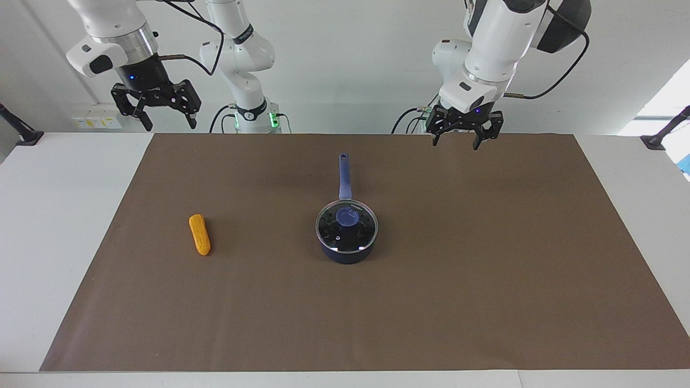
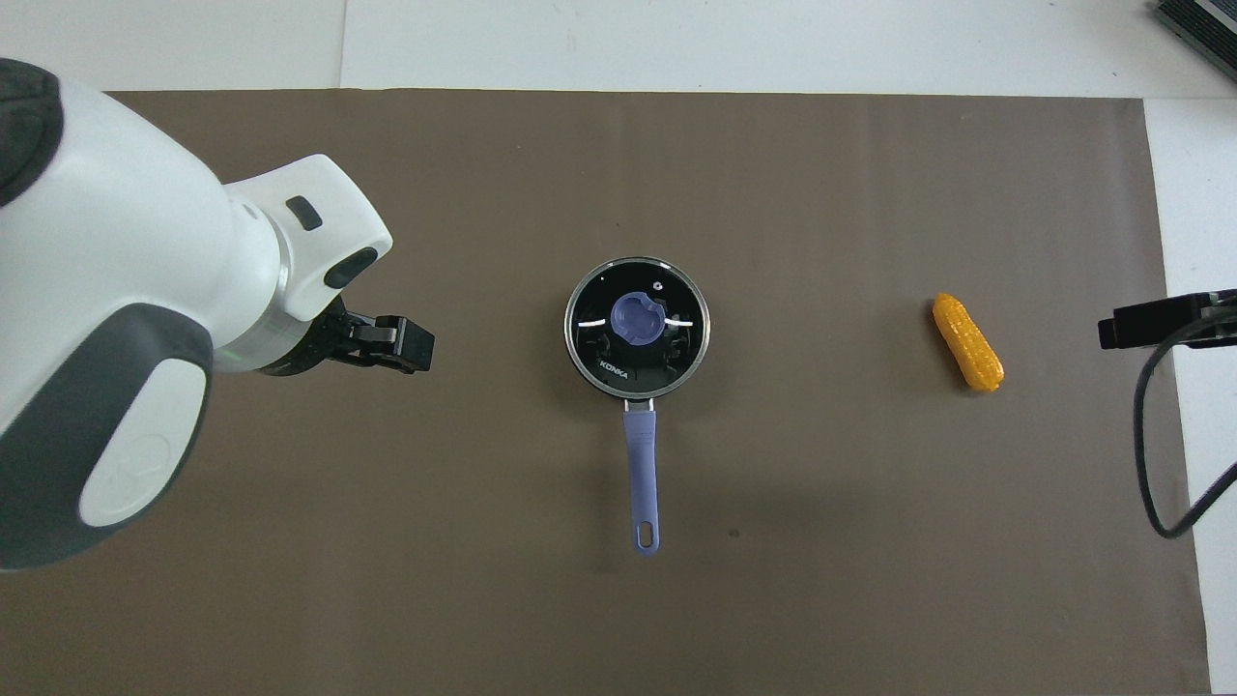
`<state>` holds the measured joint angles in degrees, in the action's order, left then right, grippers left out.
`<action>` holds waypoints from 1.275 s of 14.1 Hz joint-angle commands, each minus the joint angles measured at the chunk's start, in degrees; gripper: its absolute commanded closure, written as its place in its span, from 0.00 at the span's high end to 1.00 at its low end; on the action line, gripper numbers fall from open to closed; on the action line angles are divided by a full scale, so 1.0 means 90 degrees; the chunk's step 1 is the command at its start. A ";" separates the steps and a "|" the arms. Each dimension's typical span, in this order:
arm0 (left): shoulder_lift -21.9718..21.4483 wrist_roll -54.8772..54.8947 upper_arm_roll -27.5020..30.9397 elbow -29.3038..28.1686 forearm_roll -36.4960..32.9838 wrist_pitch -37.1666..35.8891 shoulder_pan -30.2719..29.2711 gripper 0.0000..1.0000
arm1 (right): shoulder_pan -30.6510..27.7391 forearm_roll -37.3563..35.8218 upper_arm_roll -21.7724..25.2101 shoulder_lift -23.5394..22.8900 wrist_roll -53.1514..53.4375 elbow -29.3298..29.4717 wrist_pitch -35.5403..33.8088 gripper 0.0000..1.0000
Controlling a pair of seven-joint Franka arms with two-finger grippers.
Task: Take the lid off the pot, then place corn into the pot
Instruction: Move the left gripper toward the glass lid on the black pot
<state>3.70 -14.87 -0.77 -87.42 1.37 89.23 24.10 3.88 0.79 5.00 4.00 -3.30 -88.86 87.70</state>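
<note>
The dark blue pot (image 1: 346, 253) (image 2: 584, 360) stands mid-mat, its long blue handle (image 1: 344, 175) (image 2: 642, 478) pointing toward the robots. The glass lid (image 1: 360, 233) (image 2: 676, 295) with its blue knob (image 1: 347, 216) (image 2: 638, 319) rests on the pot. The yellow corn (image 1: 199, 235) (image 2: 966, 342) lies on the mat toward the right arm's end. My left gripper (image 1: 455, 144) (image 2: 409, 345) hangs open, high over the mat toward the left arm's end from the pot. My right gripper (image 1: 170, 126) (image 2: 1126, 329) waits open, raised over the mat's edge near the corn.
A brown mat (image 1: 485, 280) covers most of the white table (image 1: 64, 215). Black clamps (image 1: 21, 134) (image 1: 660, 139) sit at the table's two ends. A loose cable (image 2: 1150, 464) hangs from the right arm. A dark device (image 2: 1198, 29) lies at one corner farthest from the robots.
</note>
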 commanded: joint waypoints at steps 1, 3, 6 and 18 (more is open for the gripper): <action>0.0174 -0.0621 0.0096 -0.0082 -0.0143 0.0445 0.0339 1.00 | -0.0089 0.0040 -0.0057 0.0092 -0.0122 -0.0068 0.0011 1.00; 0.0447 -0.1079 0.0096 -0.0072 -0.0143 0.0855 0.0544 1.00 | -0.0089 0.0040 -0.0057 0.0092 -0.0122 -0.0068 0.0011 1.00; 0.0721 -0.1443 0.0096 -0.0062 -0.0143 0.1432 0.0603 1.00 | -0.0089 0.0040 -0.0057 0.0092 -0.0122 -0.0068 0.0011 1.00; 0.2109 -0.3366 0.0096 0.0260 -0.0534 0.3112 0.1433 1.00 | -0.0099 0.0040 -0.0057 0.0092 -0.0122 -0.0068 0.0011 1.00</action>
<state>21.88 -42.52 -0.79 -86.54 -2.12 115.68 35.79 3.88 0.79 5.00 4.00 -3.30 -88.86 87.70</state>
